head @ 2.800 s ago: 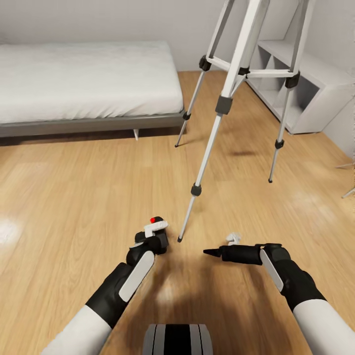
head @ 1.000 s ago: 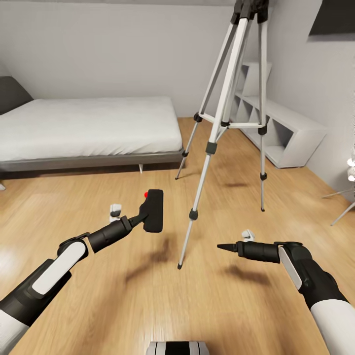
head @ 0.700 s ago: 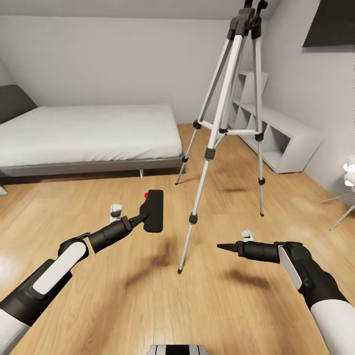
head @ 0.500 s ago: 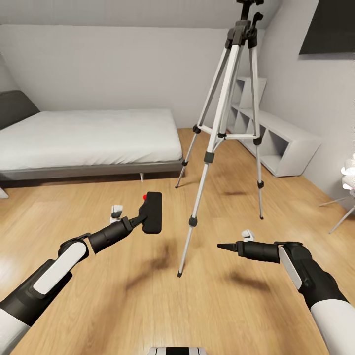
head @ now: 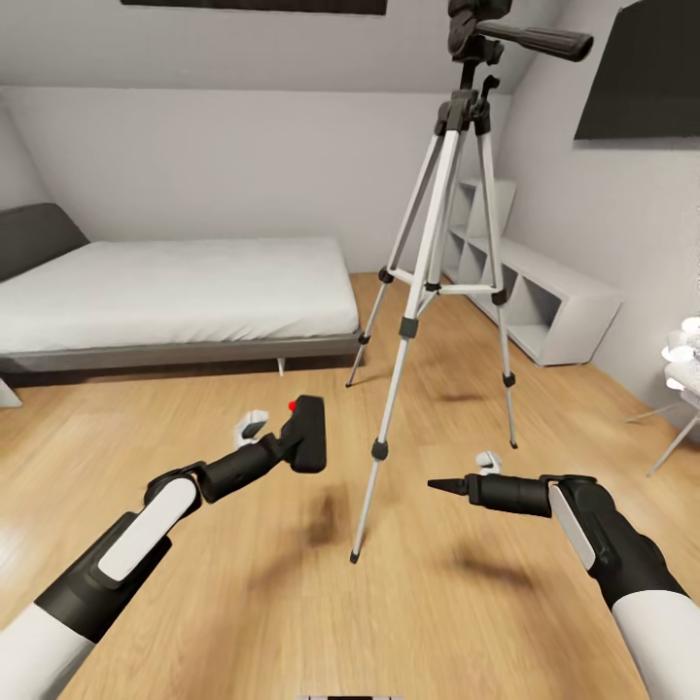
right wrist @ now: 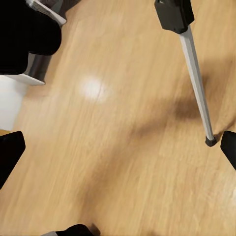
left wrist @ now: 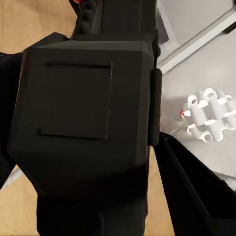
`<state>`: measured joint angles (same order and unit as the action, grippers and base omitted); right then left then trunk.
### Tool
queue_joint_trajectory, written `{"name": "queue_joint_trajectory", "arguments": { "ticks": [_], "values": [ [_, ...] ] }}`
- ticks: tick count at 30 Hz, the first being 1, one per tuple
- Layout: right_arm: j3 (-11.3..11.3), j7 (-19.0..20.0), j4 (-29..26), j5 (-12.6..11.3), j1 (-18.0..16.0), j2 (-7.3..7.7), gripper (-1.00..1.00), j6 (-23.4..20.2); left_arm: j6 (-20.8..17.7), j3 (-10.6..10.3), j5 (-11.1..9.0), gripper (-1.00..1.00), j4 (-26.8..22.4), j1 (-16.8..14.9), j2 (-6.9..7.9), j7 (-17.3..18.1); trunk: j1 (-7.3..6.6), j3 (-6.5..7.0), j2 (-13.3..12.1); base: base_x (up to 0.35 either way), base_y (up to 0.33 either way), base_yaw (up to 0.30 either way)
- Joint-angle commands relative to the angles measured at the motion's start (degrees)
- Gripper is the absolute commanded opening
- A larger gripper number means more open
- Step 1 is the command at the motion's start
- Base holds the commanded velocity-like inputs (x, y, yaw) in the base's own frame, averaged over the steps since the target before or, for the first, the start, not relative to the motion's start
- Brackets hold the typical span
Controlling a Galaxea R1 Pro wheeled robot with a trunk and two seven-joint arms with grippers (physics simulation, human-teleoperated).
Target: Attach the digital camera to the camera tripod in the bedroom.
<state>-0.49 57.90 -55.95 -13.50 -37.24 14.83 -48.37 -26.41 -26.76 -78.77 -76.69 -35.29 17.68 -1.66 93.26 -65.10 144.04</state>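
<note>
Left claw [head: 290, 449]: clenched on the digital camera [head: 309, 435], held above the wood floor [head: 243, 583], red dot up.
Right claw [head: 435, 483]: released, holding nothing, fingers wide apart in the wrist view.
Camera tripod [head: 437, 243]: standing between both arms, nearest foot just ahead.
Bed [head: 175, 287]: far left.
Shelf unit [head: 544, 301]: far right by wall.

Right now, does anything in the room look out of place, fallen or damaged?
Nothing stands out. The camera tripod stands upright on the wood floor, with its three legs spread. The left gripper holds the digital camera in the air, away from the tripod. The bed looks tidy.
</note>
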Motion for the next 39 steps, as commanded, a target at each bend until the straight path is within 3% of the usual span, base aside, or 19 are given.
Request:
{"name": "queue_joint_trajectory", "arguments": {
  "ticks": [1, 5, 12, 39],
  "values": [
    [0.0, 0.1, 0.0, 0.0, 0.0, 0.01, 1.00, -0.3, -0.1, -0.1, -0.4, -1.00, -0.1, 0.0, -0.27, -1.9, -0.04, 0.18, 0.0, 0.000, 0.000, 0.000],
    [0.0, 0.0, 0.0, 0.2, 0.0, 0.02, 1.00, -0.2, -0.2, -0.1, -0.2, -1.00, -0.4, 0.0, -1.57, -8.8, -0.14, 1.07, 0.0, 0.000, 0.000, 0.000],
    [0.0, 0.0, 0.0, 0.3, 0.0, 0.09, 1.00, -0.2, -0.2, -0.1, -0.2, -1.00, -0.8, 0.0, -2.30, -12.5, -0.32, 2.62, -0.1, 0.000, 0.000, 0.000],
    [-0.2, -1.0, -0.4, 0.1, 0.0, 0.03, 1.00, -0.2, -0.1, 0.6, -0.1, -1.00, -0.5, 0.0, -2.38, -13.2, -1.02, 8.60, -0.5, 0.000, 0.000, 0.000]
  ]
}}
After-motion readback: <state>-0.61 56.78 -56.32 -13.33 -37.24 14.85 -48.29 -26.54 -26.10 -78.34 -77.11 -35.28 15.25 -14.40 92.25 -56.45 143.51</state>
